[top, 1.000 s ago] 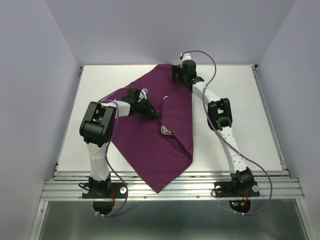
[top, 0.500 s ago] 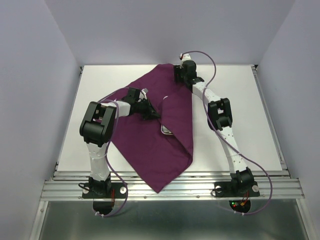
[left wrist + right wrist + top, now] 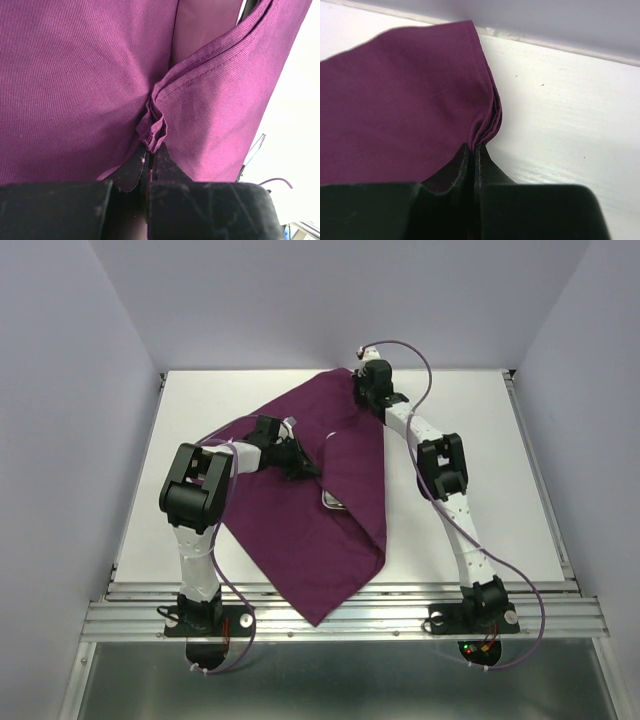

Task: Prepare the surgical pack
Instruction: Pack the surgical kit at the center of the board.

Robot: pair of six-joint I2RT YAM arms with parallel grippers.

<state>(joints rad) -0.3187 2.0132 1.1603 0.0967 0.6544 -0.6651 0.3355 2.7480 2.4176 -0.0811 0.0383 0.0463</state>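
Right gripper (image 3: 474, 150) has closed since a second ago and has edged slightly rightward at the far corner of the cloth (image 3: 300, 550). Its fingers now pinch the hem, which puckers into small pleats just ahead of the fingertips. Nothing else has shifted.

Cloth: deep purple, spread diagonally over the middle of the desk (image 3: 500, 470). Far corner lies close to the back wall. Near corner drapes over the desk's front edge, between the two arm bases. The right-hand side is folded over toward the middle, making a long flap with a rounded fold at the near right.

Tray (image 3: 331, 503): only a sliver of bright metal shows, poking out from under the flap's left edge near the cloth's centre. Contents hidden.

Left gripper (image 3: 149, 152): fingers pressed together on a bunched bit of hem at the upper end of the flap, the cloth gathered into a small wad at the fingertips. The left arm bends in from the left, over the cloth.

The right arm reaches from its base out to the far corner, beside the cloth's right edge.

Desk is white, with pale lilac walls around it and a metal rail along the near edge.
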